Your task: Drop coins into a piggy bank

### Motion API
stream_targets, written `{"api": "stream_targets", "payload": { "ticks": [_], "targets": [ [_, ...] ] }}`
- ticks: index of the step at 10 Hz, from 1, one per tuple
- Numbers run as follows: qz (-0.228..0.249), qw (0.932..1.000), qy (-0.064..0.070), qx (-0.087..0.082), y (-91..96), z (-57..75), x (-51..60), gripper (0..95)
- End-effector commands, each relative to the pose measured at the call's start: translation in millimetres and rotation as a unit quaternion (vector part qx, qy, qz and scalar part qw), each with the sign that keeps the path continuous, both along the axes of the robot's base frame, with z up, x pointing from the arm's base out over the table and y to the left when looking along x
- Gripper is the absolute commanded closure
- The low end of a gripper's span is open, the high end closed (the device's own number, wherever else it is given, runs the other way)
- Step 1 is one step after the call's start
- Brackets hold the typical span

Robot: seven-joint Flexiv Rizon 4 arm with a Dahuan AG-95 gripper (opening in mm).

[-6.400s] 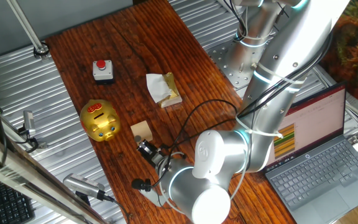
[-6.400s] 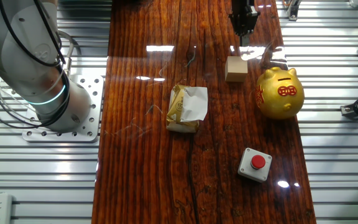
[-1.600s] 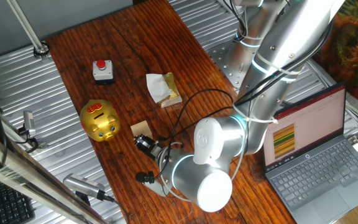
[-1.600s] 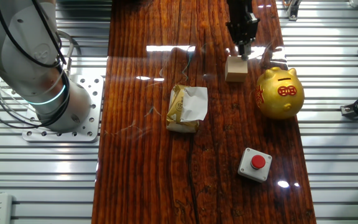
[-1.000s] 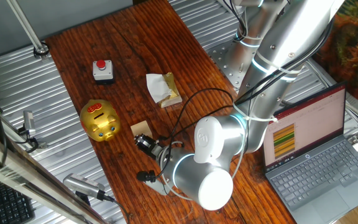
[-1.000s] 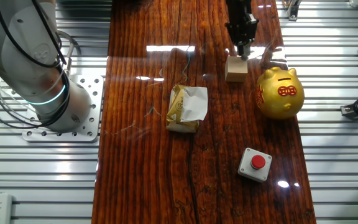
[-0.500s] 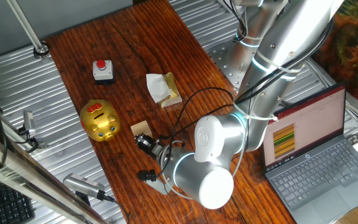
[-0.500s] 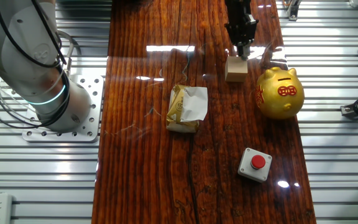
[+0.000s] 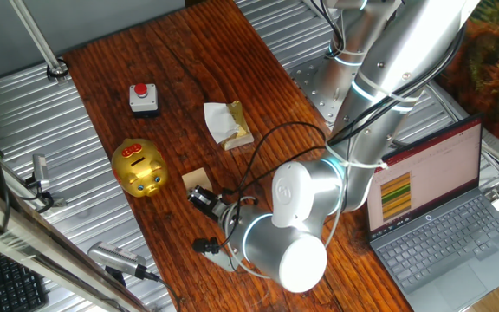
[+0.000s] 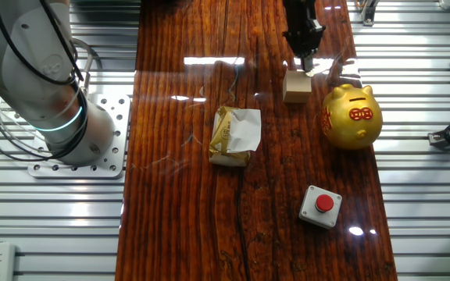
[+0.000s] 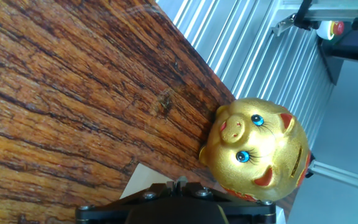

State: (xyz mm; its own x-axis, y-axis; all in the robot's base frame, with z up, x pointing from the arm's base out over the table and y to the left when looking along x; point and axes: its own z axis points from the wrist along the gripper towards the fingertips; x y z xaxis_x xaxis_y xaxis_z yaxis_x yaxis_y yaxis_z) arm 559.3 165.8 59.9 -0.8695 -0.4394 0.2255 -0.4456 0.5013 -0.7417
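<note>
The gold piggy bank (image 10: 351, 116) sits at the right of the table (image 10: 178, 195). The gripper (image 10: 306, 64) hangs over the wooden cube (image 10: 295, 87) beside the pig. Its jaws are nearly pressed together.

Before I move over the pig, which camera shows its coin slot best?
The other fixed view: it looks down on the piggy bank, so the dark slot by the red patch shows plainly. The hand view shows the pig's face with the slot edge-on. One fixed view shows the red patch better than the slot.
</note>
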Motion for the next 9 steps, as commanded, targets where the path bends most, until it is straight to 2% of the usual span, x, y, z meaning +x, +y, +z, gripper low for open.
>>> {"api": "stream_targets", "payload": {
  "ticks": [1,9],
  "targets": [
    [0.026,0.9991,-0.004,-0.035,0.1,-1.1,0.1,95.0],
    [0.037,0.9986,0.015,-0.034,5.6,6.5,7.7,95.0]
  ]
}}
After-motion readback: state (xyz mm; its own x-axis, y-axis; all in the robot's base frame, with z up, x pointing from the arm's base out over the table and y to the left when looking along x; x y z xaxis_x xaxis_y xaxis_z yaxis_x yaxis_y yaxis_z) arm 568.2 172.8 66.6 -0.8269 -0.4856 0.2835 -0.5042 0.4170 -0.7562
